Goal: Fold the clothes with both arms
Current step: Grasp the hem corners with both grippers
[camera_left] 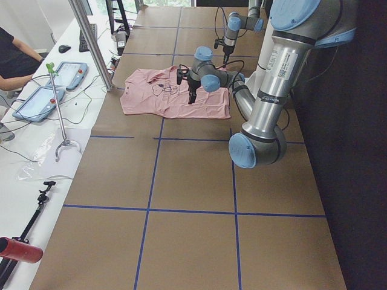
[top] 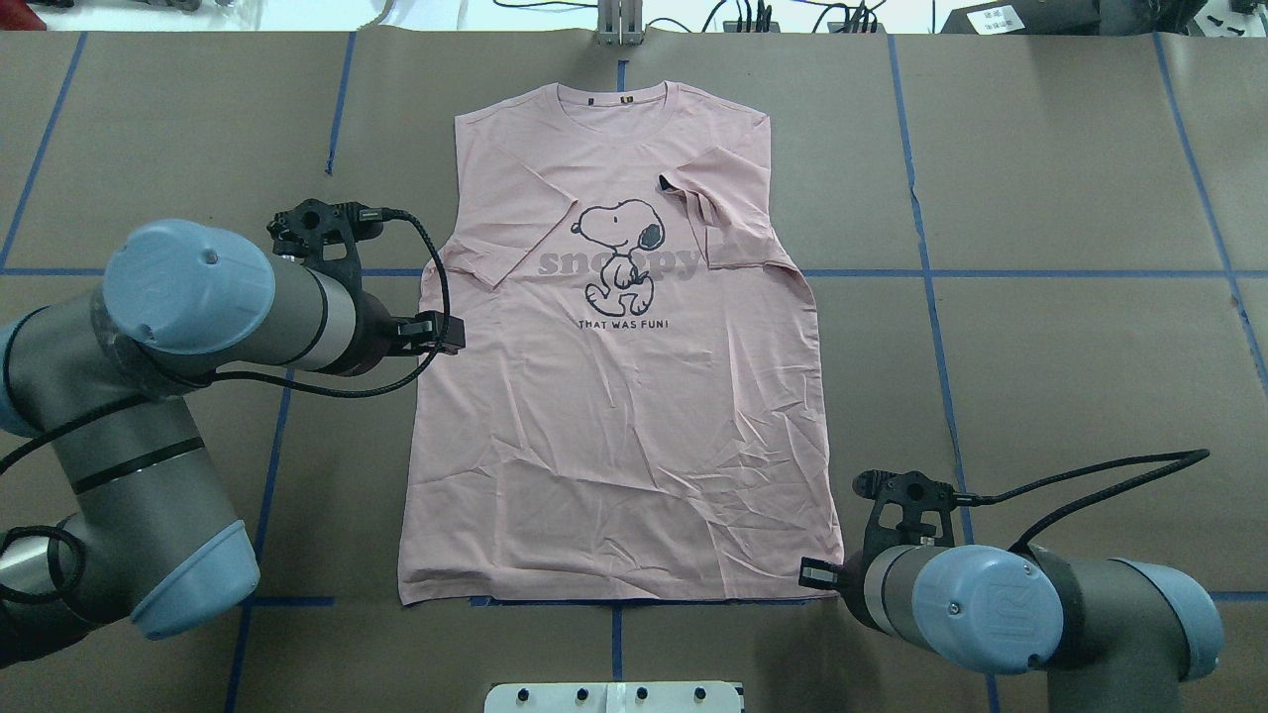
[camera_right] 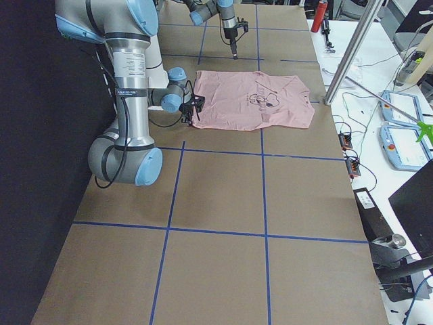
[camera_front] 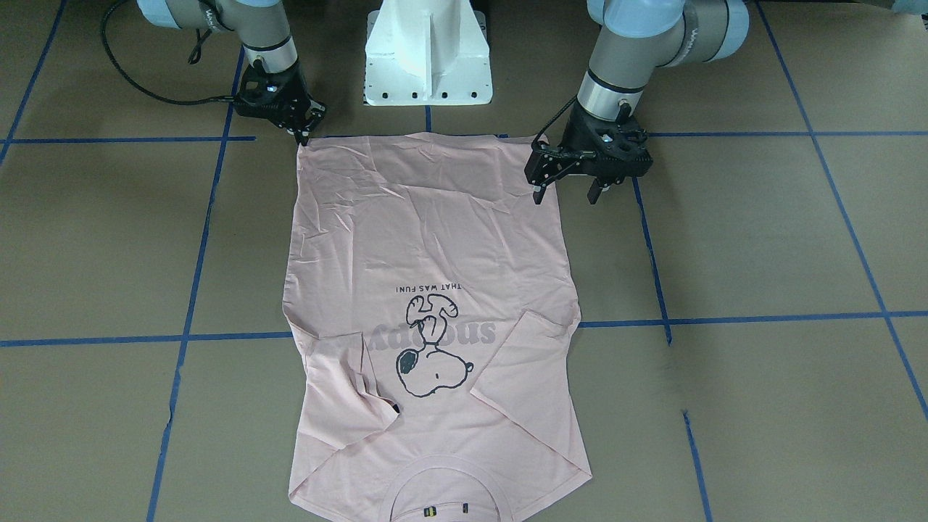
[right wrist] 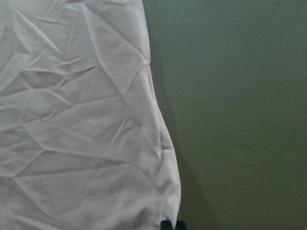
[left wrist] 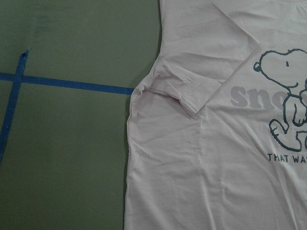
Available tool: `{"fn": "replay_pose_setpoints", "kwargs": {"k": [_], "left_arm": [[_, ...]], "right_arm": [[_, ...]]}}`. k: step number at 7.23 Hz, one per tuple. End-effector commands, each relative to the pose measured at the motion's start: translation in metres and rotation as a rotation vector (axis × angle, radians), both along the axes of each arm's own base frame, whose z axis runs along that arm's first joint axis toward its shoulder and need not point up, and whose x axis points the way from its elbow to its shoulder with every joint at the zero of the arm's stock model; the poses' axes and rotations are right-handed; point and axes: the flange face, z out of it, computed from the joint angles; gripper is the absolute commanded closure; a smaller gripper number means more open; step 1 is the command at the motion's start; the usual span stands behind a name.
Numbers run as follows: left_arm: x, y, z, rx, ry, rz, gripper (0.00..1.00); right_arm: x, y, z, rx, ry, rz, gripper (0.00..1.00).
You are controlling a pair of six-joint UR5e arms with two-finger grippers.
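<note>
A pink shirt lies flat, print up, at the middle of the brown table. Its collar is at the far edge and its hem is nearest the white pedestal. Both sleeves are folded in over the chest, the right one rumpled beside the dog print. Blue tape grids the tabletop. At a side bench beyond the far edge, a person sits by two tablets.

The left gripper hangs above the shirt's left edge, fingers spread wide and holding nothing. The right gripper is low at the hem's right corner with its fingers drawn together. They pinch the cloth.
</note>
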Motion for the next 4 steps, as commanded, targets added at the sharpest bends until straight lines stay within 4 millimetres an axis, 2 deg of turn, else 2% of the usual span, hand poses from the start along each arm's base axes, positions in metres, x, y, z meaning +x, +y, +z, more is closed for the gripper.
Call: {"fn": "replay_pose_setpoints", "kwargs": {"k": [1, 2, 3, 4], "left_arm": [[0.016, 0.026, 0.006, -0.115, 0.026, -0.028, 0.0], [0.042, 0.06, 0.012, -0.199, 0.031, -0.032, 0.0], [0.061, 0.098, 0.022, -0.248, 0.021, -0.073, 0.0], [0.074, 0.128, 0.037, -0.325, -0.002, -0.113, 0.0]], "right_arm": [[0.012, -0.002, -0.015, 0.002, -0.033, 0.004, 1.0], [0.013, -0.003, -0.017, 0.005, -0.038, 0.008, 1.0], [0.012, -0.003, -0.015, 0.011, -0.032, 0.01, 1.0], [0.013, -0.004, -0.017, 0.013, -0.035, 0.008, 1.0]]}}
